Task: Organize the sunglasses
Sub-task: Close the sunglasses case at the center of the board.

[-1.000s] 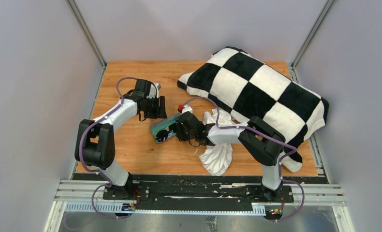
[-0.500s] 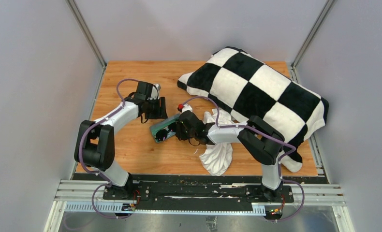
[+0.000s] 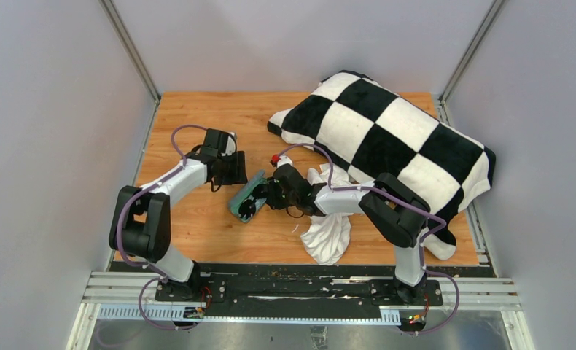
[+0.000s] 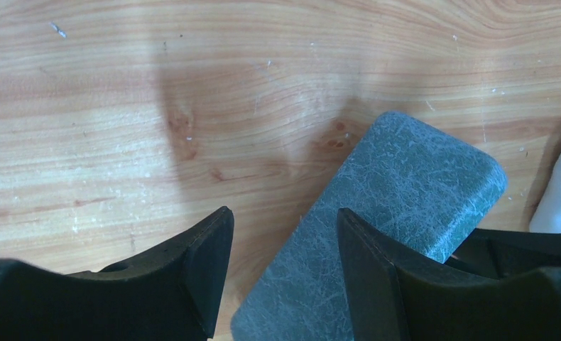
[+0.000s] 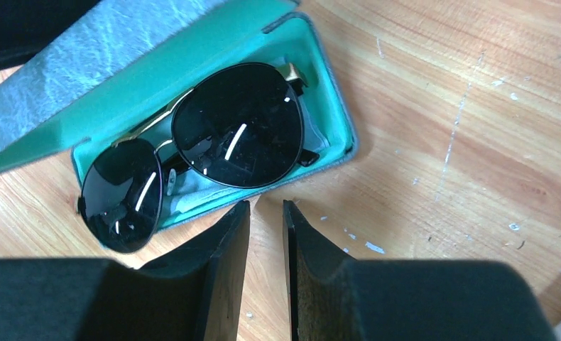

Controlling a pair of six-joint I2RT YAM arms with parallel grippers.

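- The case (image 5: 324, 78) lies open on the wooden table (image 5: 476, 142). Its mint-green tray faces up, and its grey-blue lid (image 4: 412, 185) rises at a slant along 1 long side.
- The sunglasses (image 5: 235, 135) lie inside the case tray with their 2 dark round lenses facing up. 1 lens sits fully within the tray. The other hangs out over the tray's rim on the long side opposite the lid.
- Something pale lies under the sunglasses in the tray. I cannot tell what it is.
- My right gripper (image 5: 265, 204) sits low, just beside the case's open long side, close to the overhanging lens. Its fingers stand close together with only a thin slit between them. Bare wood shows through the slit, and they hold nothing. I cannot tell whether a fingertip touches the case rim.
- My left gripper (image 4: 283, 213) is on the lid side of the case, behind the lid's outer face. Its jaws stand wide apart and clamp nothing. 1 finger overlaps the lid's back, and I cannot tell whether it touches. The other finger is over bare wood beside the case.
- A black-and-white checkered blanket (image 3: 387, 138) lies well beyond the case on my right arm's side.
- A crumpled white cloth (image 3: 329, 233) lies near the case, under my right arm.
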